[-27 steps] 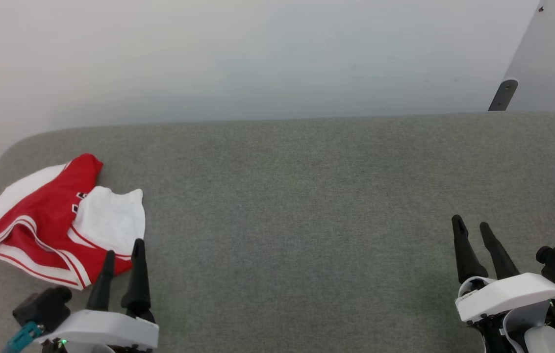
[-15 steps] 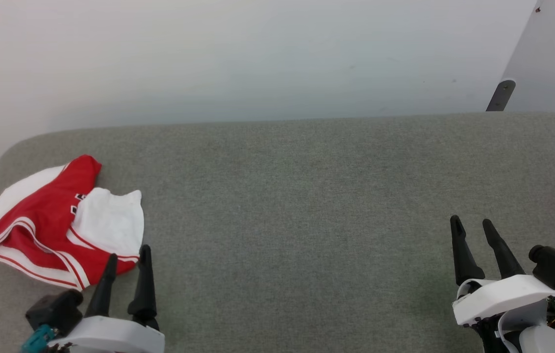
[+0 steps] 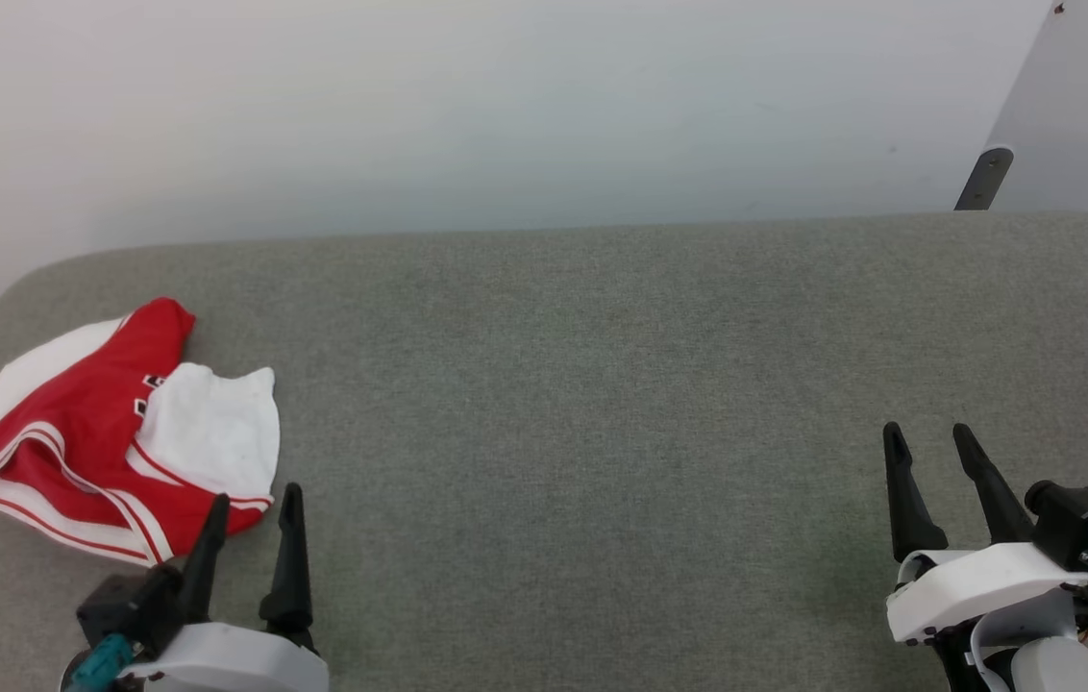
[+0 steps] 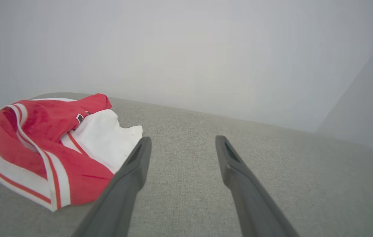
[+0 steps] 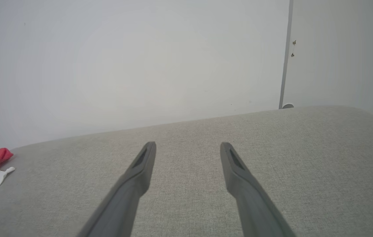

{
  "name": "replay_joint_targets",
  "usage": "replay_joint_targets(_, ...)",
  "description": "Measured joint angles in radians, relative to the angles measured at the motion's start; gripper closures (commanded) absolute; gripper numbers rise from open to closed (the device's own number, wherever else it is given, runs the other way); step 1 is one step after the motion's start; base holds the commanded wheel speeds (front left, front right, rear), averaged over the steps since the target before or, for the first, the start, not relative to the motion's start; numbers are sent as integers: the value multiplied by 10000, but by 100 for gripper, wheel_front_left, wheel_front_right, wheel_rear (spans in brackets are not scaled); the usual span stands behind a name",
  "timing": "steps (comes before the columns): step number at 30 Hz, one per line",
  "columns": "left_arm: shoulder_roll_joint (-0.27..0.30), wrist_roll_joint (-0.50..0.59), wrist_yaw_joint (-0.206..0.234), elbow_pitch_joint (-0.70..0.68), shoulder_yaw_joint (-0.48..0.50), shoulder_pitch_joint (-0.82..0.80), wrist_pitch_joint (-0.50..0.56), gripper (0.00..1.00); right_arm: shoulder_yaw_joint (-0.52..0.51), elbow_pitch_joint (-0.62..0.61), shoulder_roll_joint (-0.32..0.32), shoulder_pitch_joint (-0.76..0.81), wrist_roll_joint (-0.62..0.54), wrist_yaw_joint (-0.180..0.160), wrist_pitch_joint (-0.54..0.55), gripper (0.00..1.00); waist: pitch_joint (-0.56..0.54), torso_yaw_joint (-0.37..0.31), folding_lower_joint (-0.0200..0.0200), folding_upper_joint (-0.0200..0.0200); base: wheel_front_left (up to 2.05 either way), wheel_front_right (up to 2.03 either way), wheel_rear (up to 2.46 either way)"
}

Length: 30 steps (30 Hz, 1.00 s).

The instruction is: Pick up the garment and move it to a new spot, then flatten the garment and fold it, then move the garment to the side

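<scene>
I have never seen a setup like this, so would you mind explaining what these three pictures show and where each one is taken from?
This is a two-armed robot. The wide picture comes from a camera on its head, looking down at a grey padded surface in front of a pale wall. The dark prongs at the lower left are its left gripper; those at the lower right are its right gripper. The other two pictures come from cameras on each wrist, looking along that gripper's two fingers. A crumpled garment, red and white with striped trim, lies near the surface's left end, close to the left gripper. Both grippers are open and hold nothing; the right one is far from the garment.
</scene>
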Motion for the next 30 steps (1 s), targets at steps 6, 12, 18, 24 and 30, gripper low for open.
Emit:
replay_joint_targets(6, 33, 453, 35, 46, -2, -8, -134, 0, -73, 2, 19, -26, -516, 0, -130, 0, -1, -1, 0, 0, 0, 0, 0)
replay_joint_targets(12, 63, 867, -10, 127, -19, -7, -263, 0, -280, -15, 42, -90, -903, 0, -257, 0, -35, 10, 0, 0, 0, 0, 0)
replay_joint_targets(18, 82, 1321, -52, 171, -23, -12, -382, 0, -347, -13, 56, -103, -968, 0, -385, 0, -3, 17, 0, 1, 0, 0, 0)
replay_joint_targets(24, 86, 1632, -105, 242, 15, -25, -491, 0, -389, -44, 59, -118, -1369, 0, -506, 0, 60, 20, 0, 0, 0, 0, 0)
replay_joint_targets(30, 59, 1732, -176, 282, 127, -78, -608, 0, -437, -56, 59, -146, -1475, 0, -602, 0, 91, 48, 0, 0, 0, 0, 0)
